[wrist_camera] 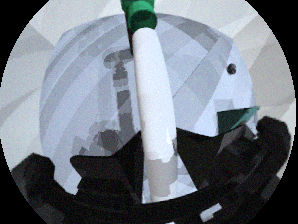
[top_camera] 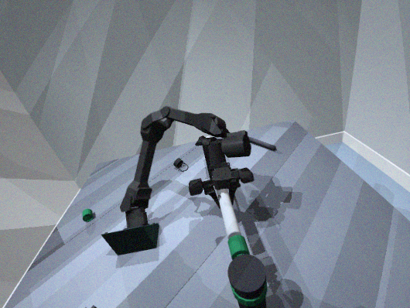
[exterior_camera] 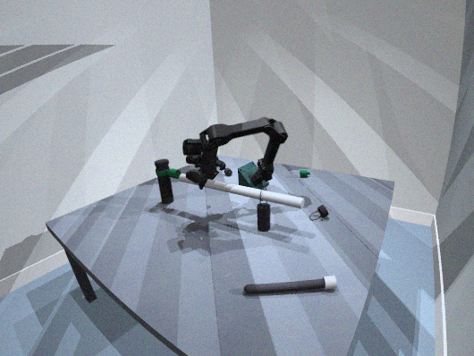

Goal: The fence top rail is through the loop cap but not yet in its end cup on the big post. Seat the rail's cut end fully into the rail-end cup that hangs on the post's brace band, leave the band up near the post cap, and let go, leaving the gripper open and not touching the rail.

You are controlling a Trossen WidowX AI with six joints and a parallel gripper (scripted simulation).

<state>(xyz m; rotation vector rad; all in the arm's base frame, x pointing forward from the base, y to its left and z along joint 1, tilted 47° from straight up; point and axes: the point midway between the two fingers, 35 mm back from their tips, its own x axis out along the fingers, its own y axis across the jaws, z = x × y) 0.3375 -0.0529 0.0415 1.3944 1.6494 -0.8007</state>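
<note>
The white rail slopes up toward the big post, its far part passing through the thin loop above the short black post. My gripper is shut on the rail, some way back from the cut end. The green rail-end cup hangs on the brace band, high up near the post cap. In the wrist view the cut end is right at the cup's mouth, overlapping its lower rim, with much of the dark mouth showing. Whether any of it is inside I cannot tell.
The arm's teal base plate is beside the rail. A loose green cup, a small black looped cap and a dark bar with a white end lie on the table.
</note>
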